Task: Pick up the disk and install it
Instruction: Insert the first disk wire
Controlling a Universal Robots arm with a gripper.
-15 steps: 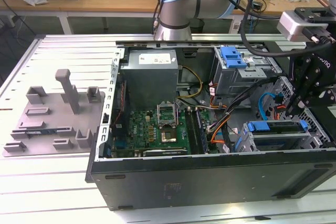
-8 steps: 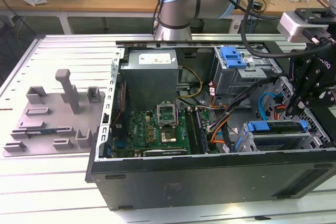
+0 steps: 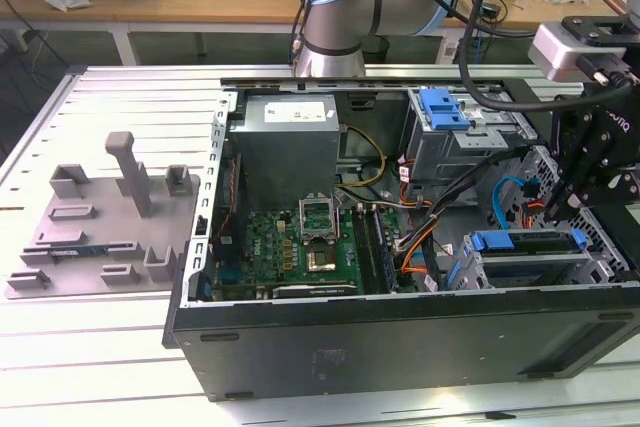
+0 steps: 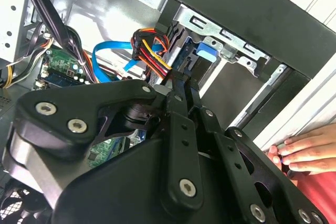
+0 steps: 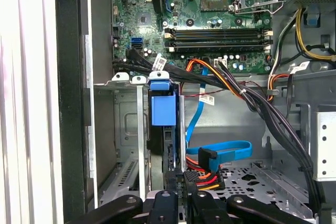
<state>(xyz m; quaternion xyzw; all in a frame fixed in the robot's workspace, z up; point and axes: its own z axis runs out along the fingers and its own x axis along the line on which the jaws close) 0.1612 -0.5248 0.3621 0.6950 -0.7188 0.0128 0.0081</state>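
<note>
Tool [image 4: 177, 81] close to the blue-railed disk [image 4: 206, 56]; a hand [image 4: 302, 149] nearby

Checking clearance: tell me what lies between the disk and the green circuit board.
In the first wrist view, black and orange cables cross between the disk and the circuit board.

you're looking at a case [image 3: 400, 342] of matt black painted metal, and its drive cage [image 5: 126, 129] is bare grey sheet metal. the disk [image 5: 163, 109] shows a smooth, slightly glossy blue plastic rail. the gripper [image 4: 181, 80] is matt black with bright metal screws. the cables [image 5: 226, 148] have shiny blue and orange plastic jackets. the table [image 3: 100, 347] is pale, ribbed metal.
</note>
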